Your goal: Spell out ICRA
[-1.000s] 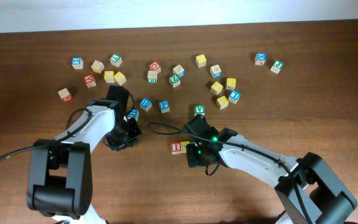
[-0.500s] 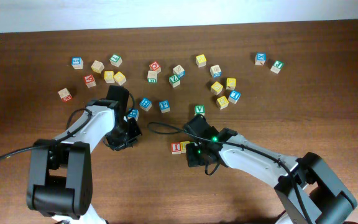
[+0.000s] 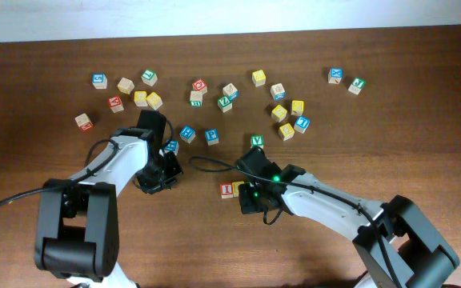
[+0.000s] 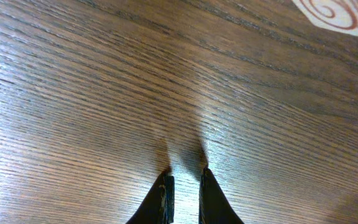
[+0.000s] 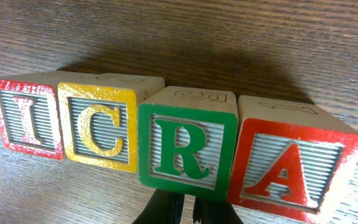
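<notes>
Wood table (image 5: 278, 43), cube row: red I (image 5: 25, 118), yellow C (image 5: 98, 127), green R (image 5: 185, 146), red A (image 5: 288, 168); left jaws, right jaws clenched, empty.

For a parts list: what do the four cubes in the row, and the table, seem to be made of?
The I cube, C cube, R cube and A cube look like pale bare wood with painted, ridged faces; the paint edges are worn. The table shows brown grain with a soft sheen: varnished wood or wood-look laminate.

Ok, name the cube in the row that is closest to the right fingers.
The green R cube, third in the row; the fingers show just under it, unlike I, C or A.
</notes>
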### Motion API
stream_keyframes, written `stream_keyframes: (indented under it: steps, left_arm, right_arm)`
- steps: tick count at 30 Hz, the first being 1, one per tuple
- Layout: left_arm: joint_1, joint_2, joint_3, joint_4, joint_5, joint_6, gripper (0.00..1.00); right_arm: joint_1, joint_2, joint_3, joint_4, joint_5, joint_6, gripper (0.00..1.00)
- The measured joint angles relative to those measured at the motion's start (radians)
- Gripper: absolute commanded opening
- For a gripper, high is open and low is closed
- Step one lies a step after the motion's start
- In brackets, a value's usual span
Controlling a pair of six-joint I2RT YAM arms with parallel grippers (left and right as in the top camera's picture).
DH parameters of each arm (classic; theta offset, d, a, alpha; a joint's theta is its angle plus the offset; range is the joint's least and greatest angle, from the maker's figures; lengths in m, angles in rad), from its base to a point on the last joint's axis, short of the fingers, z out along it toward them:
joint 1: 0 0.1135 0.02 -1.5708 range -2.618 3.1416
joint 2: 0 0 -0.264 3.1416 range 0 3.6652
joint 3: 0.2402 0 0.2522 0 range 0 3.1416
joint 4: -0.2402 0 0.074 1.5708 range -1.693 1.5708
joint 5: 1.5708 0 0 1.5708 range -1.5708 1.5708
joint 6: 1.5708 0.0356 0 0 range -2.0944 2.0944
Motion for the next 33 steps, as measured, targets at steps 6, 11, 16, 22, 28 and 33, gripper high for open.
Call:
stream_keyframes:
  steps: [6, 11, 16, 22, 28, 33]
  left_arm:
    - [0.000, 0.000, 0.000, 0.000, 0.000, 0.000, 0.08]
    - [0.000, 0.000, 0.000, 0.000, 0.000, 0.000, 0.09]
    - [0.000, 0.000, 0.000, 0.000, 0.000, 0.000, 0.08]
    - [0.000, 0.000, 0.000, -0.001, 0.000, 0.000, 0.08]
    - [-0.001, 0.000, -0.001, -0.019, 0.008, 0.034, 0.01]
    - [-0.111, 0.005, -0.001, -0.012, 0.046, 0.048, 0.02]
  right_arm:
    - [0.000, 0.003, 0.016, -0.071, 0.000, 0.000, 0.04]
    - [-0.017, 0.008, 0.031, -0.169, 0.001, 0.000, 0.04]
    - [-0.061, 0.009, 0.032, -0.153, 0.010, 0.000, 0.04]
    - [-0.061, 0.010, 0.032, -0.138, 0.016, 0.000, 0.04]
    - [-0.075, -0.164, 0.086, -0.449, -0.041, -0.026, 0.04]
    - [-0.312, -0.304, 0.139, -0.513, 0.093, -0.122, 0.04]
